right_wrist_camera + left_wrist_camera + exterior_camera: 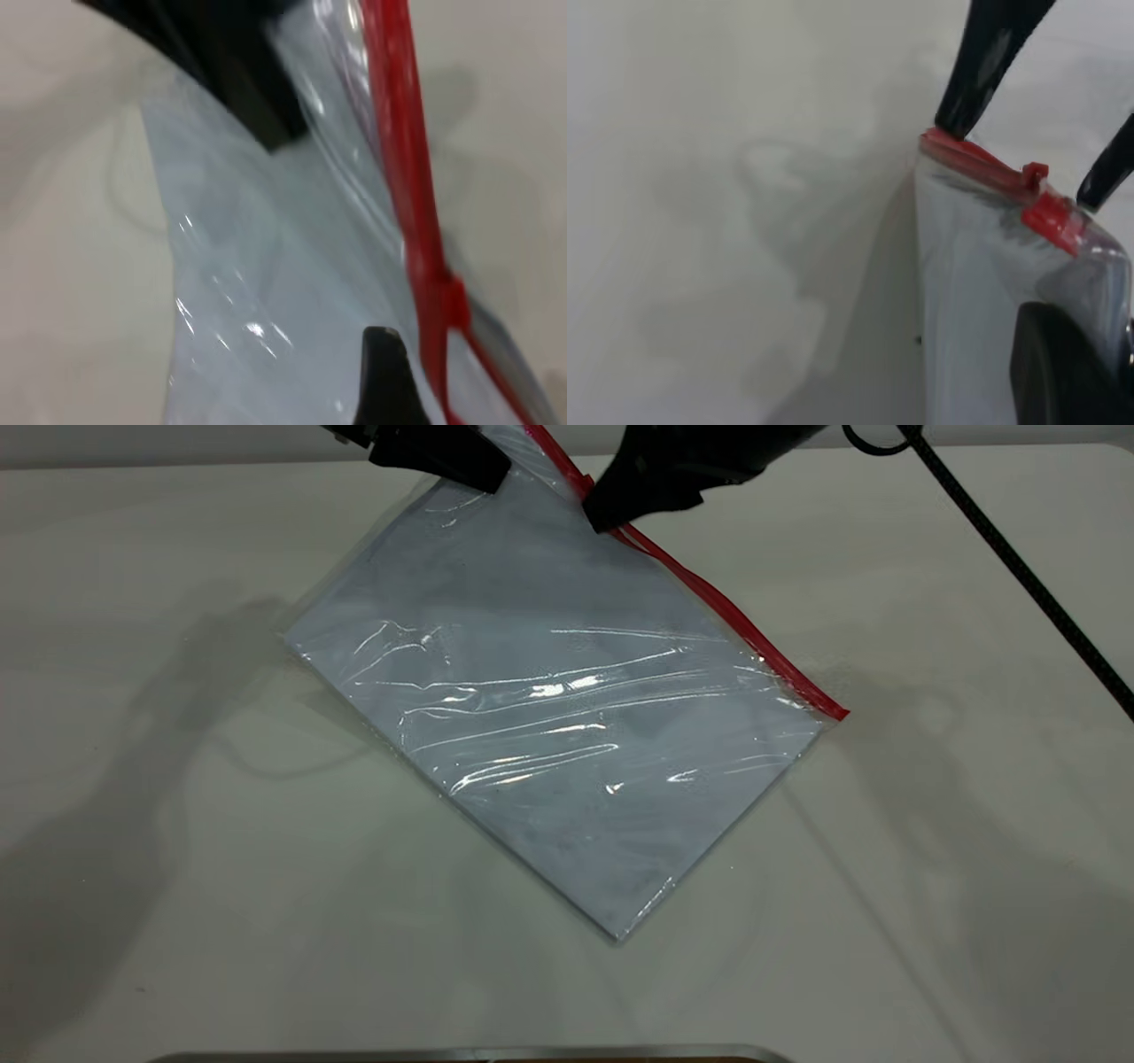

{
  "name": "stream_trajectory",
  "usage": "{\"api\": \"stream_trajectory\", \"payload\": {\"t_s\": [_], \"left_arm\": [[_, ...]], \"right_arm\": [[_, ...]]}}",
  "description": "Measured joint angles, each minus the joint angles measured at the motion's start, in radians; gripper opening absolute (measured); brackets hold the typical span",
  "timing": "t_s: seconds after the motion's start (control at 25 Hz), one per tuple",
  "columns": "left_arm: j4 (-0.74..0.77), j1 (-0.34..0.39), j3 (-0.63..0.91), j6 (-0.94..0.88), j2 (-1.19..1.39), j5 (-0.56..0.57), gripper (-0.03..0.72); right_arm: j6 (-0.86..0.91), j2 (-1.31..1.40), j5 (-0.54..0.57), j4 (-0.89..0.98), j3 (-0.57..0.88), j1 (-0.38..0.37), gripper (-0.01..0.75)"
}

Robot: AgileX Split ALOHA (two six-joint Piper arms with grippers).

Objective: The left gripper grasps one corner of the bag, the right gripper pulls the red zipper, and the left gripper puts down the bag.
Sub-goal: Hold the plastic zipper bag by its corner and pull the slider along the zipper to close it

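A pale, matte surface [930, 868] fills the scene, crossed by soft shadows of the two arms. The bag [567, 717] lies tilted on it, its far end lifted off the surface and its near corner resting down, with the red zipper [735, 624] running along the right-hand edge from the far end to the near right corner.

The left hand [461, 465] is at the far end of the bag, clamped on the plastic just left of where the red strip ends; the corner of the bag [943, 146] shows in the left wrist view. The right hand [611, 514] sits on the red strip a little nearer along it, its fingers [983, 75] straddling the slider tab [1050, 217] with a wide gap; they do not pinch it yet.

The pull along the strip appears to be the step in hand. The main risk is that the glossy film slips out of the left hand's hold once the right hand drags, since the grip is on thin plastic. The small tab could also escape blunt fingertips, or the strip could buckle if the pull strays off its line.
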Motion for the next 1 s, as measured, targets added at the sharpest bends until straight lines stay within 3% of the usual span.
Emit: {"api": "stream_trajectory", "payload": {"t_s": [0.16, 0.28, 0.6, 0.72, 1.0], "left_arm": [[-0.009, 0.0, 0.0, -0.001, 0.0, 0.025, 0.053], [-0.015, 0.0, 0.0, -0.001, 0.0, 0.032, 0.053], [-0.015, 0.0, 0.0, -0.023, 0.0, 0.033, 0.053], [-0.015, -0.001, 0.0, -0.024, 0.0, 0.033, 0.053], [-0.009, -0.004, 0.0, -0.026, 0.0, 0.033, 0.053]], "right_arm": [[-0.058, 0.0, 0.036, 0.064, 0.0, 0.0, 0.517], [-0.064, 0.0, 0.045, 0.067, 0.0, 0.0, 0.463], [-0.067, 0.0, 0.057, 0.07, 0.0, 0.0, 0.145], [-0.068, 0.0, 0.057, 0.052, 0.0, 0.0, 0.063], [-0.063, 0.0, 0.059, 0.024, 0.0, 0.0, 0.047]]}}
